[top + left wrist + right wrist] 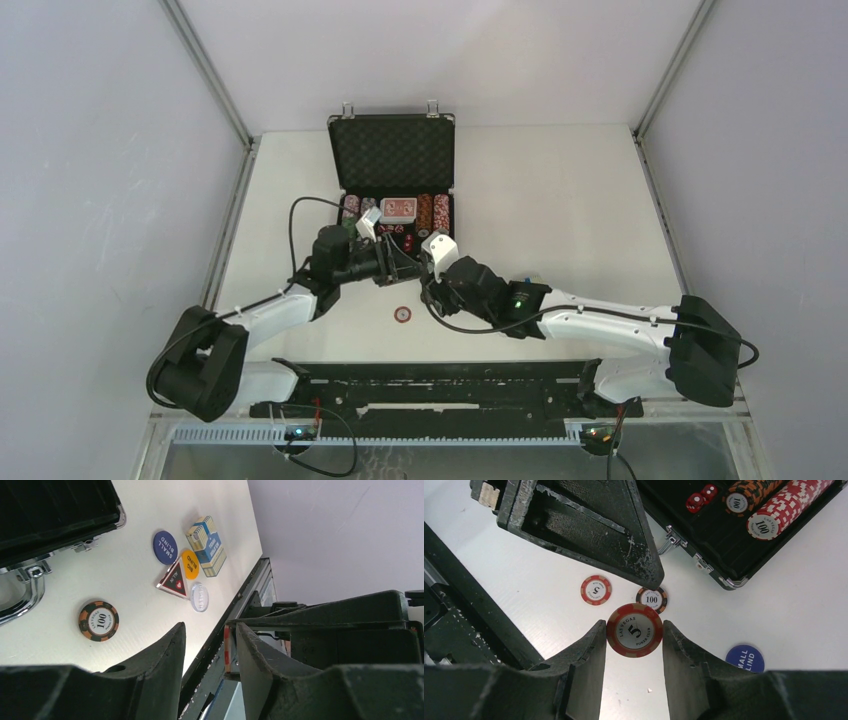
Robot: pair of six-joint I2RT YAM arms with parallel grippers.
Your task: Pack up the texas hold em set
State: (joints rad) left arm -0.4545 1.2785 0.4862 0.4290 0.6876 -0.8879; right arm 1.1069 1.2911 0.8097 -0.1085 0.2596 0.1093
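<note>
Listing your stock as it lies on the table (560,200): first, the case (391,150), open at the top centre of the overhead view with its lid swung to the far side and its tray toward you. The tray holds rows of chip stacks (432,212) either side of a red card deck (399,208). Two red dice (702,496) sit beside the stacks at the upper right of the right wrist view. Its chrome handle (25,587) shows at the left edge of the left wrist view. Second, your right claw (633,630), closed on a held red five chip (634,639), which is pinched by its rim between both fingers, face toward the camera, above the table in front of the case. Third, your left claw (207,645), jaws parted with the held red chip showing edge-on in the gap; in the overhead view it is just left of the right claw. Fourth, loose pieces outside the case. A loose red five chip (596,590) lies flat left of centre in the right wrist view. A black-and-orange hundred chip (98,620) lies flat near the handle. A blue small-blind button (165,547), a yellow big-blind button (190,564), a triangular all-in button (173,579) and a clear round button (199,596) are clustered at upper centre of the left wrist view. The yellow one touches the triangle. A blue card deck (206,545) lies just beside that cluster, on the side away from the case.
</note>
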